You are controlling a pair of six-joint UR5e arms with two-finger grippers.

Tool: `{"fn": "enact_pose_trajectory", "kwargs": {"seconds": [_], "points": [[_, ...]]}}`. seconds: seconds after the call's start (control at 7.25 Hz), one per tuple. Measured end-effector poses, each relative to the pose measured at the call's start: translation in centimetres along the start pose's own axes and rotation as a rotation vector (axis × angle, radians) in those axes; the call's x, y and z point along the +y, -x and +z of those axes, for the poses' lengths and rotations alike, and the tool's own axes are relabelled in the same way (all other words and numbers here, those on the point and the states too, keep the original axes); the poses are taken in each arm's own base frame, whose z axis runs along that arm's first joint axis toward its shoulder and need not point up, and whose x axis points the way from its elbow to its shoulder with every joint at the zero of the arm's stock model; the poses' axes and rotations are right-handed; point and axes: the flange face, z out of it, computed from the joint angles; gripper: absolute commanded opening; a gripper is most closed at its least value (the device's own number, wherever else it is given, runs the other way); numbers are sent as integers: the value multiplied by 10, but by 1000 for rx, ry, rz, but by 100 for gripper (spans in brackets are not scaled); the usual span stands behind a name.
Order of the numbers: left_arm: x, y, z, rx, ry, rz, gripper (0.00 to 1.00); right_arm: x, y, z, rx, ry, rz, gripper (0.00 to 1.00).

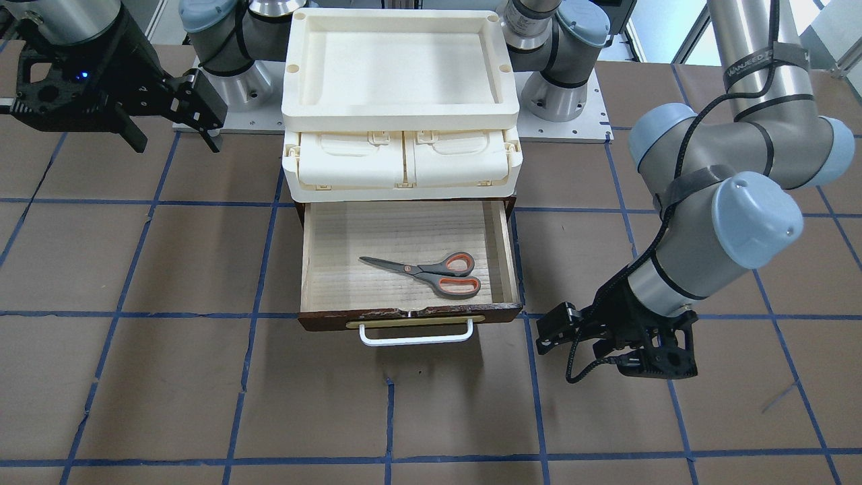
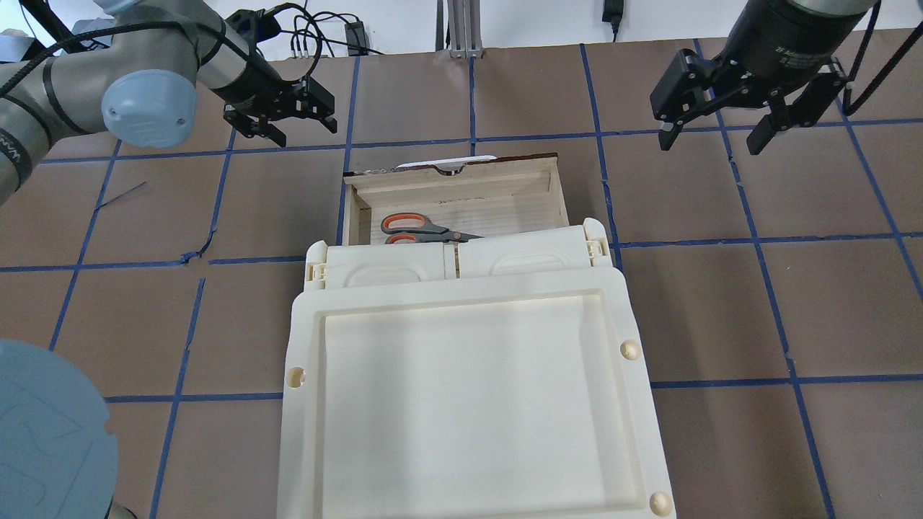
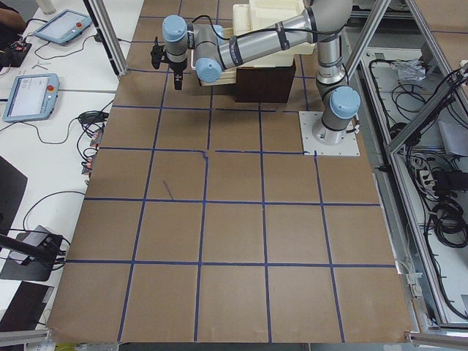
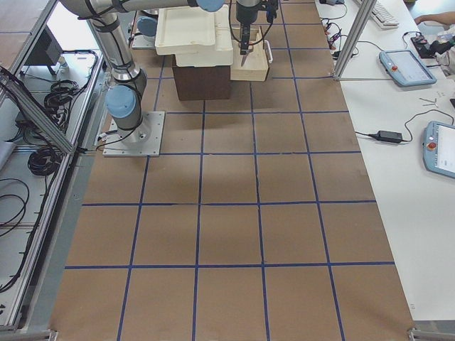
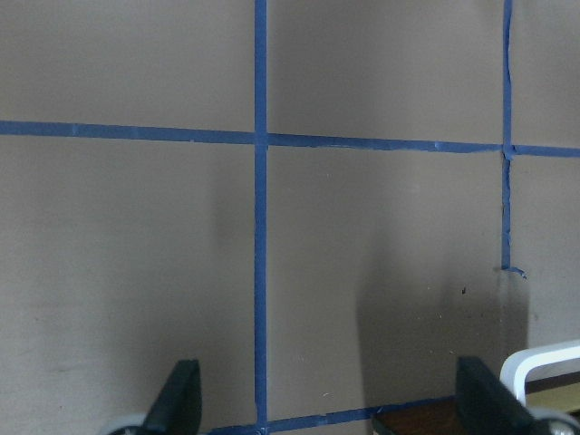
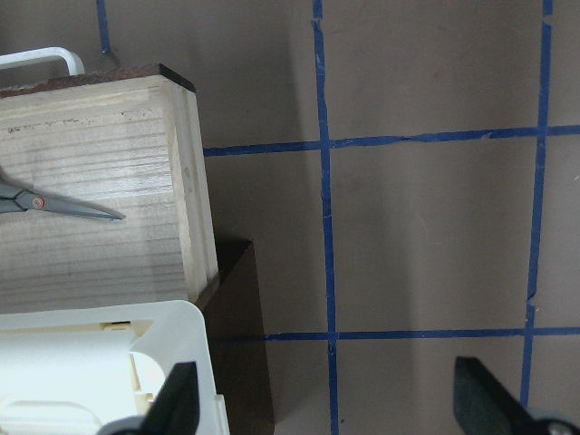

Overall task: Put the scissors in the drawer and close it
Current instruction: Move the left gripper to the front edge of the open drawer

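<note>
The scissors point(image 1: 427, 271) lie flat inside the open drawer point(image 1: 316, 269), handles toward its right wall in the front view. They also show in the overhead view point(image 2: 414, 227), and the blades show in the right wrist view point(image 6: 63, 207). The drawer's dark front with its white bar handle point(image 1: 415, 335) is pulled out. My left gripper point(image 1: 559, 333) is open and empty, low beside the drawer's front corner; its wrist view shows the handle point(image 5: 544, 362) just past one finger. My right gripper point(image 1: 176, 145) is open and empty, raised off to the drawer's other side.
A cream plastic tray point(image 1: 401, 111) sits on top of the cabinet over two cream lidded compartments point(image 1: 350, 158). The brown table surface point(image 1: 202, 391) is marked with blue tape lines. The arm bases point(image 1: 559, 101) stand behind the cabinet.
</note>
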Motion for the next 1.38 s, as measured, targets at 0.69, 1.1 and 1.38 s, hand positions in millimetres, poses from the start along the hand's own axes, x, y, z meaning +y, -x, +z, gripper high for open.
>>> {"fn": "enact_pose_trajectory", "kwargs": {"seconds": [0.69, 1.1, 1.38], "points": [[13, -11, 29, 19, 94, 7, 100, -2, -7, -14, 87, -77, -65, 100], [27, -21, 41, 24, 192, -6, 100, 1, 0, -8, 128, -67, -89, 100], [36, -25, 44, 23, 250, -37, 100, 1, 1, -4, 127, -58, -91, 100]]}}
